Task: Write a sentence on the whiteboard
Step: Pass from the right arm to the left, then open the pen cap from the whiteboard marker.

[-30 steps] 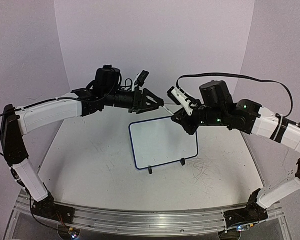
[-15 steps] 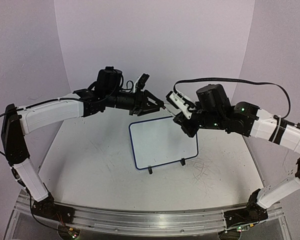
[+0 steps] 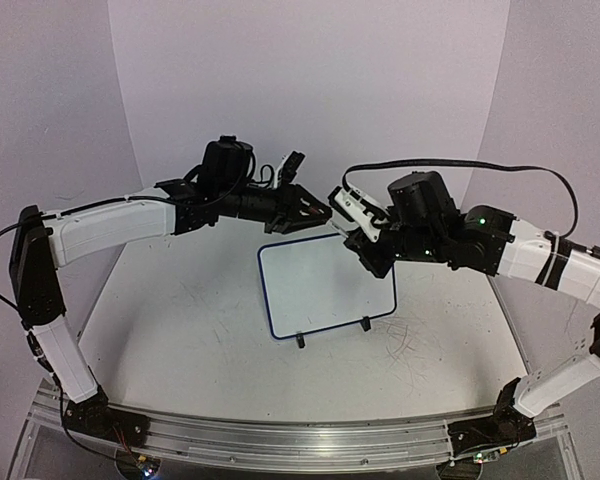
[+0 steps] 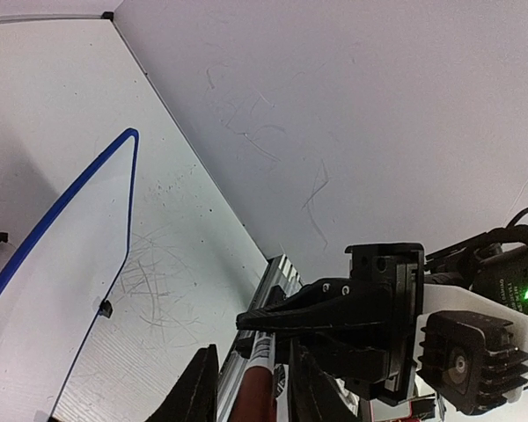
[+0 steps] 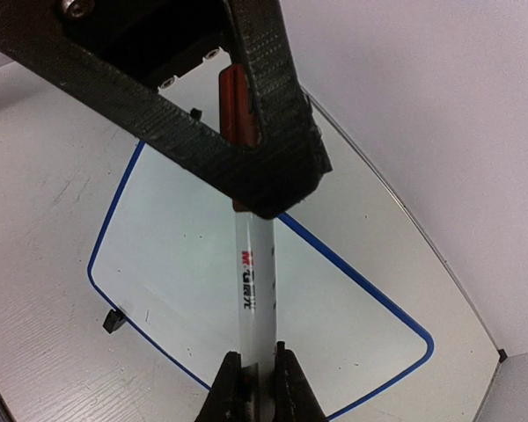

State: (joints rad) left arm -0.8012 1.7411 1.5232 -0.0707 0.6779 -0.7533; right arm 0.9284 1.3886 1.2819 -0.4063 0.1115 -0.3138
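Above the blank whiteboard (image 3: 325, 285), which stands on the surface (image 3: 180, 330), a marker (image 5: 253, 281) is clamped by the right fingers (image 5: 231, 391). Its red cap (image 4: 257, 400) is flanked by the left fingers (image 4: 198, 391), which are apart. No sentence is written yet; uncapping and writing are judged left.

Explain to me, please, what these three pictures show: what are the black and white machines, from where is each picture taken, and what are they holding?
These are two robot arms bolted at the near edge of a table. One camera looks down from above and behind; the other two sit on the wrists. On the table stands a small blue-rimmed whiteboard, blank. The right gripper pinches a marker by its white barrel. The left gripper has its jaws around the red cap; whether they already squeeze it, I cannot tell.
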